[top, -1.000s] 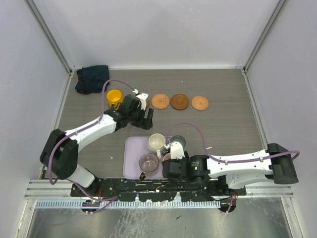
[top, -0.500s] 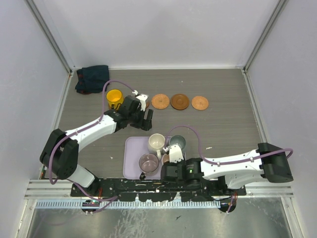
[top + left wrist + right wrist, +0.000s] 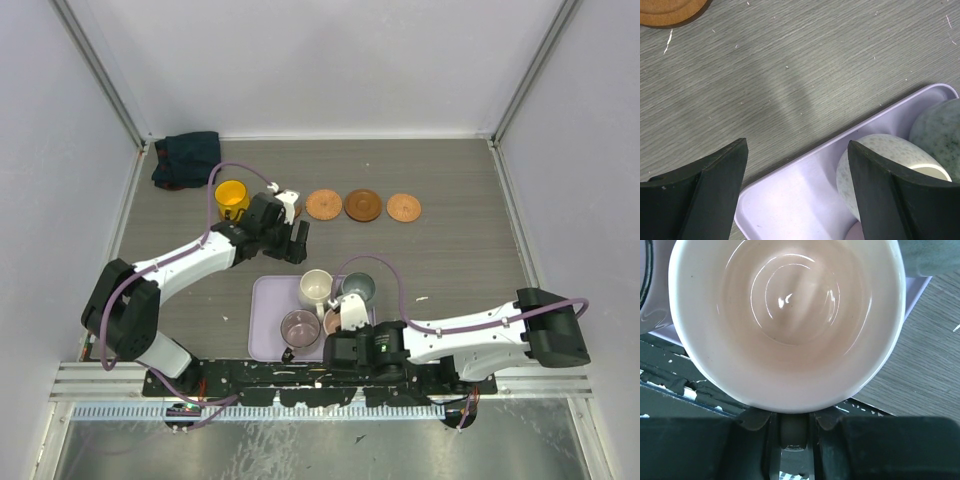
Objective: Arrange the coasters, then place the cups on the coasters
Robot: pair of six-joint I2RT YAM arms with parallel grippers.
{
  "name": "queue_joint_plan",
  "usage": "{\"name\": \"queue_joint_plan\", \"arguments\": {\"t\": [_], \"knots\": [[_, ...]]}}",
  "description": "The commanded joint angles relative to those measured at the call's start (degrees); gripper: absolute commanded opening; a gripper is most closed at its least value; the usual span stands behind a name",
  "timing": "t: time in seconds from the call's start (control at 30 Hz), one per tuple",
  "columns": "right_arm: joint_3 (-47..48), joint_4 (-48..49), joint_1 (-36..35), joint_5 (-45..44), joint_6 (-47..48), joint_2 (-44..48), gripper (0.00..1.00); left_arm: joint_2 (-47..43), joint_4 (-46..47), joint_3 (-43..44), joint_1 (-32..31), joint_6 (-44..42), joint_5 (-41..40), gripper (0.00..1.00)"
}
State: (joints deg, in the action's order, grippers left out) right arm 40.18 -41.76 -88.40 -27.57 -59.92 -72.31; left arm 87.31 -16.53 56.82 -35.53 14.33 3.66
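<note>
At the near edge, right gripper: our right arm reaches left across the front of the table, and its jaws are drawn close together on a narrow part at the near wall of the pale pink cup, pinching it.
Pale pink cup: we see it upright and empty, in the near right corner of the lavender tray, mostly hidden under the right wrist in the top view.
Mauve-purple cup: upright in the tray, just beside the pink one on its left.
Cream-white cup: upright at the tray's far edge.
Grey-green cup: upright at the tray's far right corner, just beside the cream-white one.
Left gripper: jaws spread wide with nothing between them, hanging above the table just beyond the tray's far edge.
Coaster row: the left coaster, the darker middle coaster and the right coaster lie flat in a line across the far half of the table, near one another but apart, all bare.
Yellow cup: upright, far left of that row, just beside our left forearm; we cannot tell whether a coaster lies under it.
Far left corner: a dark cloth, bunched up.
</note>
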Motion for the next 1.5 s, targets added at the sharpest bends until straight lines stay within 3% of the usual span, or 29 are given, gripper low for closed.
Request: {"name": "queue_joint_plan", "arguments": {"t": [0.0,0.5,0.9,1.0,1.2,1.47], "knots": [[2.51,-0.61,-2.02,-0.86,0.09,-1.34,0.01,0.13,2.0,-0.02,-0.22,0.09,-0.58,0.82],[11.91,-13.63,-5.64,-10.59,-1.42,5.64,0.01,-1.19,1.95,-0.25,-0.23,0.1,-1.19,0.82],[27.87,-29.97,-4.89,-29.46,-3.98,5.57,0.01,-3.53,0.82,-0.38,-0.17,-0.44,-2.29,0.83],[29.02,-29.14,-0.12,-29.94,-2.28,7.64,0.01,-3.78,0.78,-0.48,-0.22,-0.48,-2.41,0.83],[25.08,-20.37,13.72,-24.34,10.94,13.04,0.01,-4.31,0.92,-1.14,-0.21,-0.47,-3.06,0.84],[24.46,-2.36,29.12,-22.62,31.15,9.6,0.01,-4.88,0.5,-1.46,-0.24,-0.53,-3.72,0.84]]}}
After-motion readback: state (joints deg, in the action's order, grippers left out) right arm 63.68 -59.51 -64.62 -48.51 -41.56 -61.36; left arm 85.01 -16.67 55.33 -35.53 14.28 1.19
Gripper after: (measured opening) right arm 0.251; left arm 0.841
